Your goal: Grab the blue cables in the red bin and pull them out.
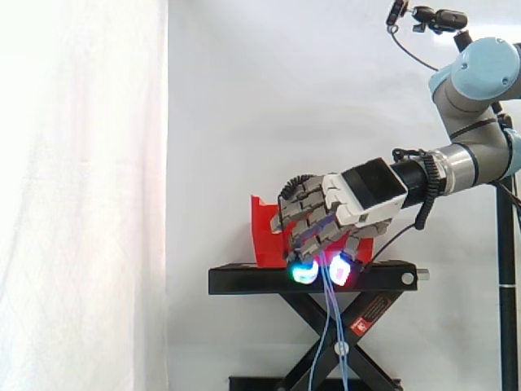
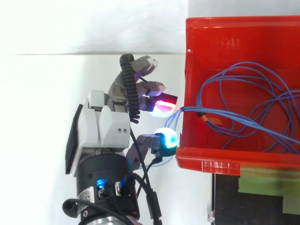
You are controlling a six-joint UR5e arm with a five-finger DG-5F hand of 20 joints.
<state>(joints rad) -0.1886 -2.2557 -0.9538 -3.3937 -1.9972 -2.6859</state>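
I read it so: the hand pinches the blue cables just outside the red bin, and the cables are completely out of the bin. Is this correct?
No. The hand does not pinch the blue cables: they hang between its parted fingertips just outside the red bin, and they are not completely out. The top view shows most of their loops lying inside the bin, with a few strands running over its wall to the fingertips.

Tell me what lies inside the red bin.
Loops of blue cables lie in the red bin, some strands passing over its wall to the hand. From the side, the hand and wall hide its interior.
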